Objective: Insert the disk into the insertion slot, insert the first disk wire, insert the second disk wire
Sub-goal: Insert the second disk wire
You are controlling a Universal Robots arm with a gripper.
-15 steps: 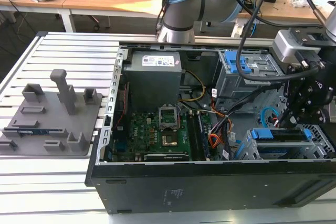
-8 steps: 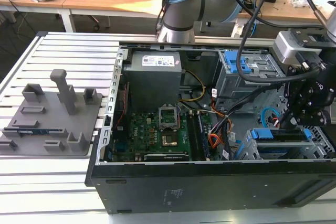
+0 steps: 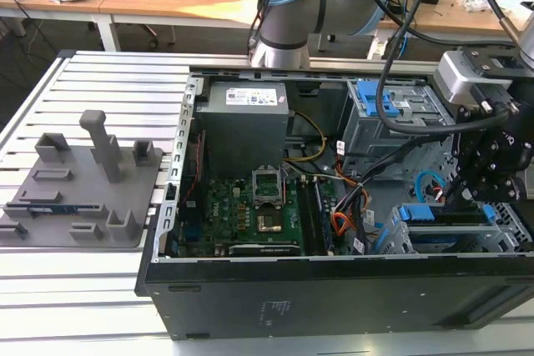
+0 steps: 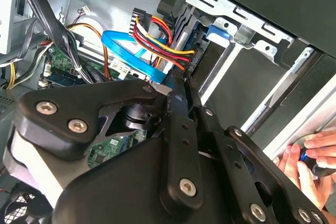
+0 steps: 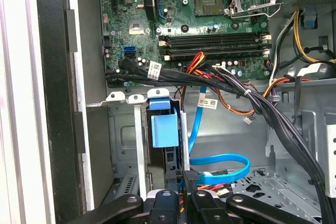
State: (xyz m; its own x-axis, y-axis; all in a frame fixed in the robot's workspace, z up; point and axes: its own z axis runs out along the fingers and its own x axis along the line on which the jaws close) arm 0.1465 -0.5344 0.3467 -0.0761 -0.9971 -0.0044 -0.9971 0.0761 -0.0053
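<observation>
In the exterior view we see the gripper (image 3: pixel 464 199) lowered at the rear edge of the disk (image 3: pixel 446 215), which sits inside the insertion slot (image 3: pixel 399 239) of the open computer case (image 3: pixel 334 298).

In the second wrist view its jaws are pressed together around the first disk wire (image 4: pixel 157 40); the second disk wire (image 4: pixel 126 51) loops beside it.

In the first wrist view the gripper (image 5: pixel 181 195) is at the disk's connector end, away from the motherboard (image 5: pixel 199 19).

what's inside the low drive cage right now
The blue-framed disk sits in the insertion slot, the hand at its rear. The disk's silver body is covered.
</observation>
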